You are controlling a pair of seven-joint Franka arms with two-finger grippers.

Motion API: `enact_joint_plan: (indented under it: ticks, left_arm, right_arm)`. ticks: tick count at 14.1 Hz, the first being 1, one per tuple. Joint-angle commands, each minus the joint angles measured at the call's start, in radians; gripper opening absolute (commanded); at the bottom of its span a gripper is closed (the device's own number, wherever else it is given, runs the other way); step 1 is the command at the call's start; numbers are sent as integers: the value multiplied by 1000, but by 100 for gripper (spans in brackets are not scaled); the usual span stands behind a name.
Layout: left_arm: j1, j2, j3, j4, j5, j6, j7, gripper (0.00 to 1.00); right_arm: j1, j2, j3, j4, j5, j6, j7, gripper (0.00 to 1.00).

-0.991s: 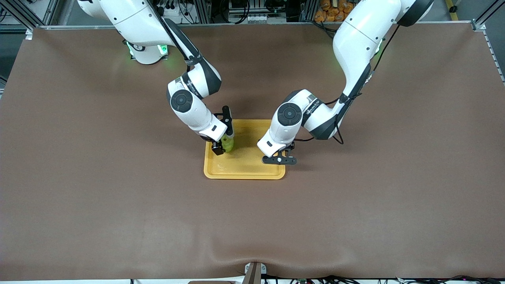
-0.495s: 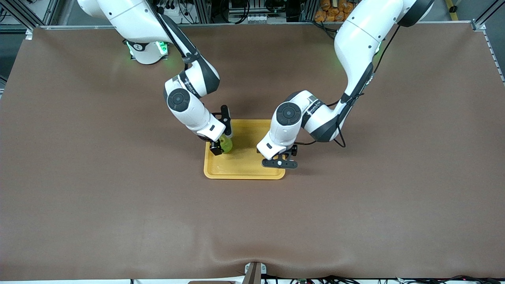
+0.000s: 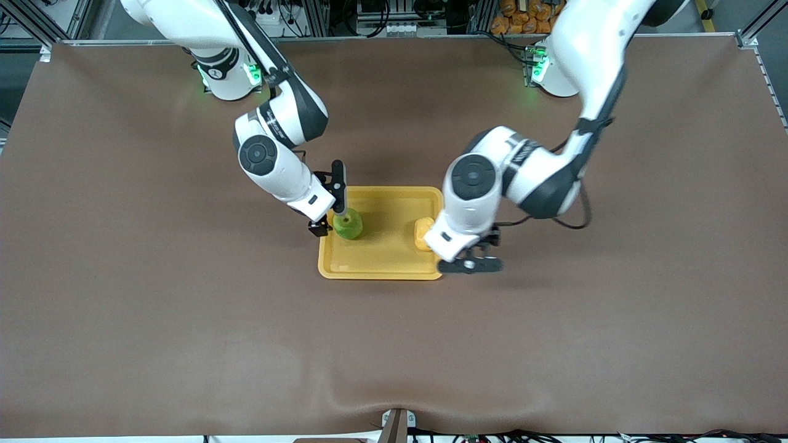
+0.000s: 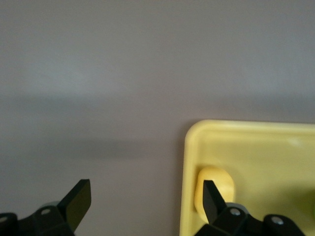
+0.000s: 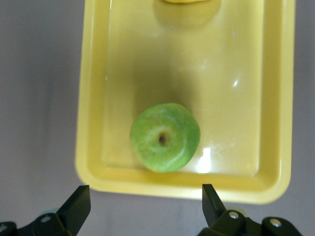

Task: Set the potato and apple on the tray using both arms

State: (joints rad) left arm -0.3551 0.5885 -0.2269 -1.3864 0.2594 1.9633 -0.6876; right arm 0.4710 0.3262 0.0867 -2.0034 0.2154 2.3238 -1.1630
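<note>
The yellow-orange tray (image 3: 383, 255) lies mid-table. The green apple (image 3: 348, 226) rests on it near the right arm's end, and shows stem dimple up in the right wrist view (image 5: 165, 137). The yellow-orange potato (image 3: 423, 233) lies on the tray against the rim at the left arm's end, partly hidden by the left arm. My right gripper (image 3: 328, 208) is open and empty, over the tray's rim beside the apple. My left gripper (image 3: 471, 265) is open and empty, over the table just off the tray's edge beside the potato (image 4: 215, 188).
Brown cloth covers the table all round the tray. The right wrist view shows the tray's rim (image 5: 91, 98) and the potato's edge (image 5: 184, 1). The left wrist view shows a tray corner (image 4: 256, 142). A small bracket (image 3: 397, 424) sits at the table's near edge.
My right gripper rose from the apple and drew back toward the right arm's end. My left gripper let go of the potato and moved off the tray toward the left arm's end.
</note>
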Motion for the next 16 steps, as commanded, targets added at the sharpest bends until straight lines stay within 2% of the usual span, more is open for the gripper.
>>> enact_joint_plan:
  ticks: [1,6,9,12,16]
  left_arm:
    - [80,-96,-5,-17,23,-81,32,100]
    - [192,-199,-6,-16,9,-155,181,100]
    - [251,-252,-8,-17,6,-187,307,100]
    - [272,-314,-9,-20,4,-276,364,100]
    - [332,-395,-9,-22,-95,-337,388,100]
  right_arm:
    - [-63,-94,-2,-15,9,-101,54,100]
    - [-196,-168,-4,15,7,-214,274,100]
    - [-238,-168,-25,54,-40,-198,448,100]
    - [-330,-165,-51,141,-51,-198,558,100]
    - [-436,-190,-53,158,-82,-205,718,100]
